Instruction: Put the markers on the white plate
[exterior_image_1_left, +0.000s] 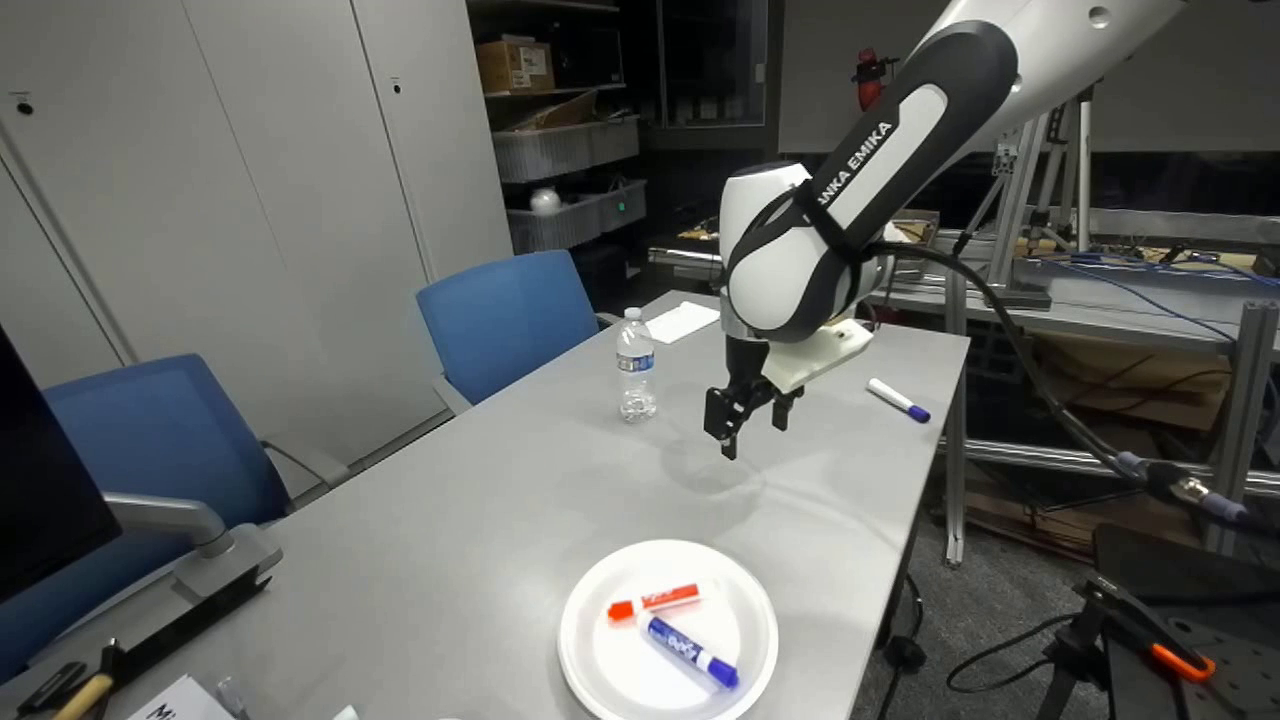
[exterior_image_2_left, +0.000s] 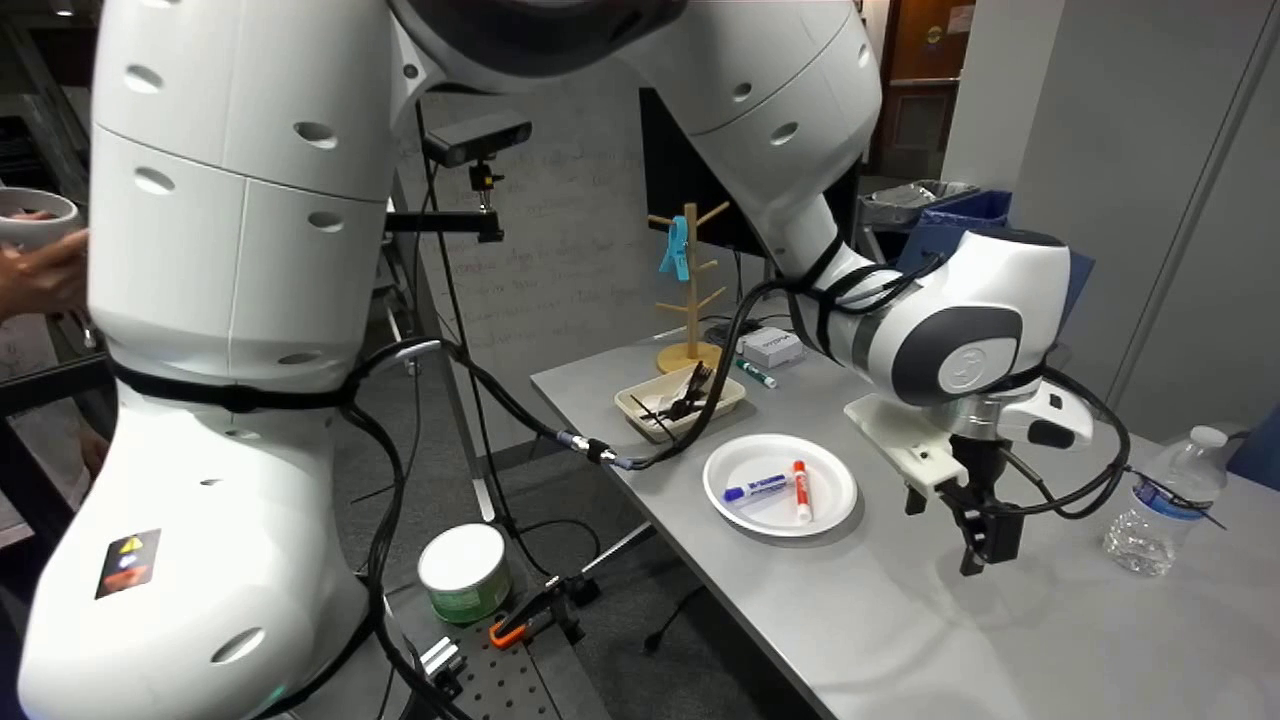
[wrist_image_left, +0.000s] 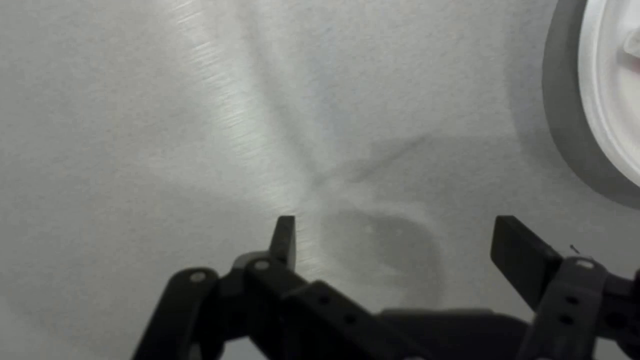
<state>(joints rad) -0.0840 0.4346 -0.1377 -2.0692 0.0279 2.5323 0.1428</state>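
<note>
Your black two-fingered tool (wrist_image_left: 395, 235) hangs above the grey worktop (exterior_image_1_left: 480, 540) with its fingers spread well apart, and in the wrist view only grey surface shows between the tips. A stretch of that surface separates the tool from the round, plain white plate with a raised rim (exterior_image_1_left: 620, 665); both exterior views show you the plate near the worktop's long edge but apart from it. Near the tool, on the side away from that edge, stands a clear plastic water bottle with a blue label (exterior_image_1_left: 636, 370), upright. Farther from the plate, a slim white marker with a violet-blue cap (exterior_image_1_left: 898, 400) lies close to the long edge, cap toward it. Past the plate, in an exterior view, you have a shallow cream rectangular tray (exterior_image_2_left: 632, 412) holding dark items, and just behind it a pale wooden peg stand with a round base (exterior_image_2_left: 692, 300), a light-blue clip (exterior_image_2_left: 676, 250) hanging from it. Inside the plate lie the short whitish marker with a red cap (exterior_image_1_left: 660, 601) and the short whitish marker with a blue cap (exterior_image_1_left: 690, 650), cylinders with coloured labels, angled to each other and so close that you cannot tell whether they touch. In the wrist view the worktop looks finely speckled, with a streaked bright reflection.
</note>
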